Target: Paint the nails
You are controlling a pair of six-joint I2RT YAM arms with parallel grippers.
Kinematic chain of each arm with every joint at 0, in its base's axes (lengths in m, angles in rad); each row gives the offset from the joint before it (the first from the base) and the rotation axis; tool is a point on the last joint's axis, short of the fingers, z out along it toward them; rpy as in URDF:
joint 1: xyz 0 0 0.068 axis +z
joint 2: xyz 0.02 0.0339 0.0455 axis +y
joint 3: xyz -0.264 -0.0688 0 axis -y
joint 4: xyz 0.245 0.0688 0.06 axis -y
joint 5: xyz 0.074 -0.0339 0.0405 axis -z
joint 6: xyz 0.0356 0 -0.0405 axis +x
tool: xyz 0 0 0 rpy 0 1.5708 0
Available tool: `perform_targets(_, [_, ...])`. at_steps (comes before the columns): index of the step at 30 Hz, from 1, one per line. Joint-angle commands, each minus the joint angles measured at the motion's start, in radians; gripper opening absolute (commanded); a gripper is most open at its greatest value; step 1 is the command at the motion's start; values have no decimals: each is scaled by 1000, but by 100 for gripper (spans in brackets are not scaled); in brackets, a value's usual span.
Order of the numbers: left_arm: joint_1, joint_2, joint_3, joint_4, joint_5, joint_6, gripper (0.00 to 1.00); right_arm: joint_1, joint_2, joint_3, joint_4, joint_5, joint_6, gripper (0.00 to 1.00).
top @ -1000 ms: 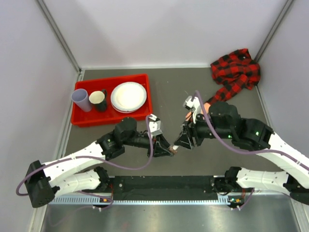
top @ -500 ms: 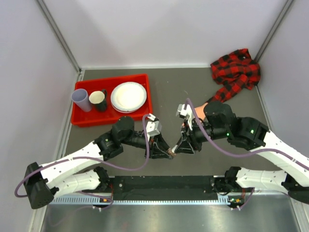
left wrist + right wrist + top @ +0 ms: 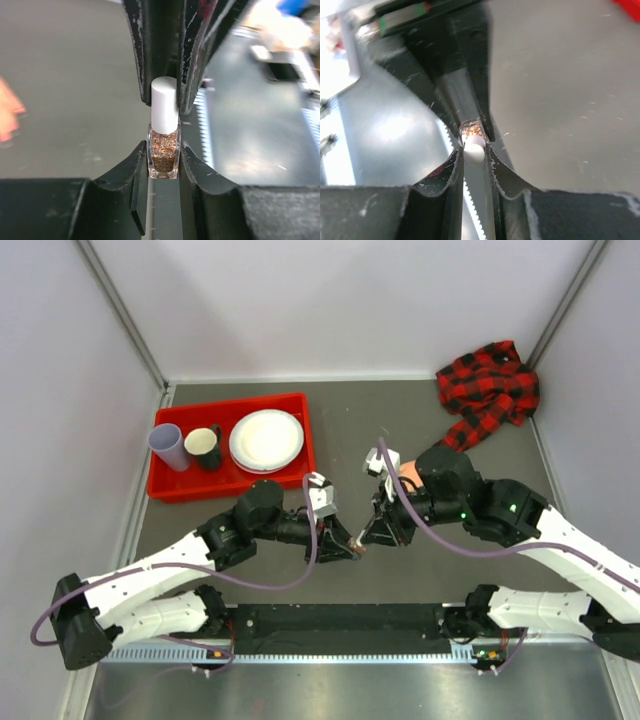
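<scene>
Nails: too small to make out in any view. They belong to the peach mannequin hand (image 3: 408,473), which is probably also the blurred peach shape at the left edge of the left wrist view.
Mannequin hand: lies on the grey counter (image 3: 350,430) right of centre, mostly hidden by the right arm. Its red-and-black plaid sleeve (image 3: 488,385) is bunched in the far right corner.
Polish bottle (image 3: 163,155): small, square and clear, filled with coppery glitter. It is capped and is held in the air between the two arms above the counter's front middle.
Left hand (image 3: 352,551): closed on the bottle's glass body, one finger pressing each side.
Right hand (image 3: 370,538): clamped on the white cap (image 3: 164,105), facing the left hand.
Red tray (image 3: 235,402): far left, well apart, holding two cups and a plate.
</scene>
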Motion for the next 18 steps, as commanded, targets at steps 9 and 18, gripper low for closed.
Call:
perform_targets(9, [3, 52, 5, 211, -683, 123, 0, 194, 87, -32, 97, 841, 764, 0])
perform_targets(18, [3, 9, -18, 156, -469, 98, 0, 226, 101, 24, 117, 780, 604, 14])
